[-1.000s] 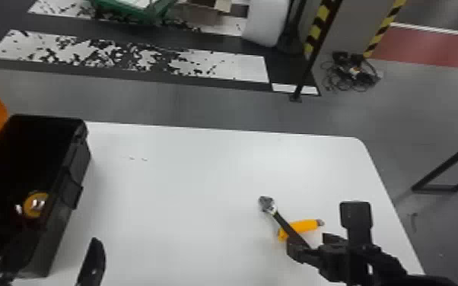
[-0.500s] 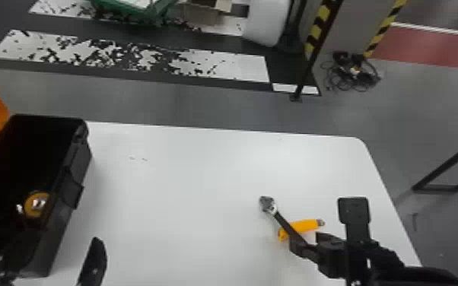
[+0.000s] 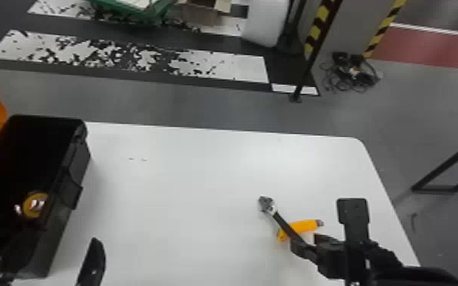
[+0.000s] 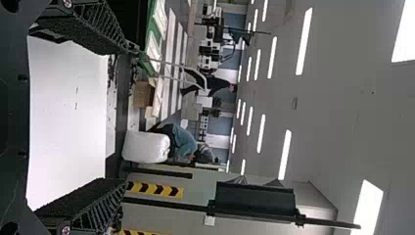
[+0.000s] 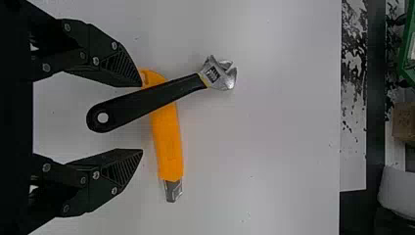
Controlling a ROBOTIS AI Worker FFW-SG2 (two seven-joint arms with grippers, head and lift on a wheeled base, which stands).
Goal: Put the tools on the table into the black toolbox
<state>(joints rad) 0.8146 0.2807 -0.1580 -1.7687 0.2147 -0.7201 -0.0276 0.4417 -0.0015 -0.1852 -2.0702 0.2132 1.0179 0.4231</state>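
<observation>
We have the adjustable wrench (image 5: 147,103) as our landmark on the table (image 3: 186,190). Its head points away from us and leftward, its handle slants back toward our right side, and the orange utility knife (image 5: 167,142) lies crosswise beneath it. The right tool (image 5: 141,118) is at the wrench's handle end, much the nearer; its two fingers stand apart, one on either side of the handle, with nothing clamped. We judge that the next step is to close on the wrench, fairly squarely across its long axis. The knife's end under the handle sits right by one fingertip, so we could well pinch or drag it too.

The left tool (image 4: 126,115) waits well to the wrench's left, fingers spread and empty, beside the black toolbox (image 3: 55,235).

From the head view, the right tool covers the wrench's handle end; we cannot tell how high its fingertips sit above the table. The toolbox, farther left of the wrench, is cut off by the edge and dark inside; we make out a round yellow item (image 3: 35,205) there, its kind unclear.
</observation>
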